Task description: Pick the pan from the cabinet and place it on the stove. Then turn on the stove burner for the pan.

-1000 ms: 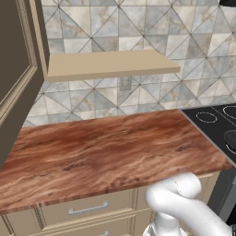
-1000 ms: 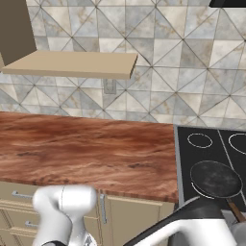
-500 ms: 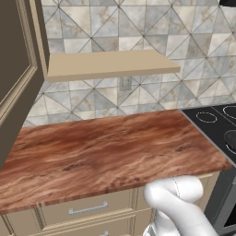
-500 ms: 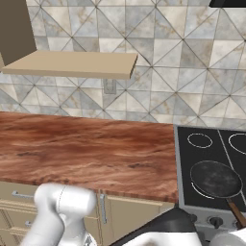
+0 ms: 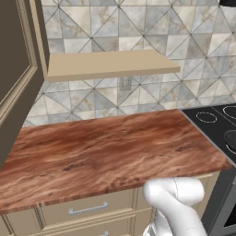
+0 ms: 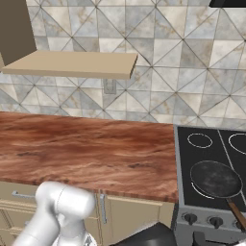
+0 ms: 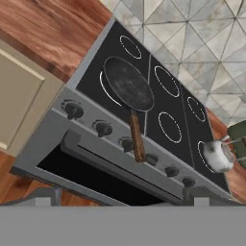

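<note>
Pan: you see the pan (image 6: 215, 179) flat on the stove (image 6: 190, 158), over the front-left burner ring; its handle (image 7: 137, 137) reaches out past the front edge above the knobs (image 7: 73, 110)
Gripper: its jaws stand wide apart, holding nothing
Hand view adds: a row of knobs, the oven door below them, and a silvery kettle (image 7: 217, 156) on the stove's far front corner
Left base view adds: the cabinet (image 5: 18, 83) door hanging open at left; a beige shelf (image 5: 108, 64) over the wooden counter (image 5: 101, 156)
</note>
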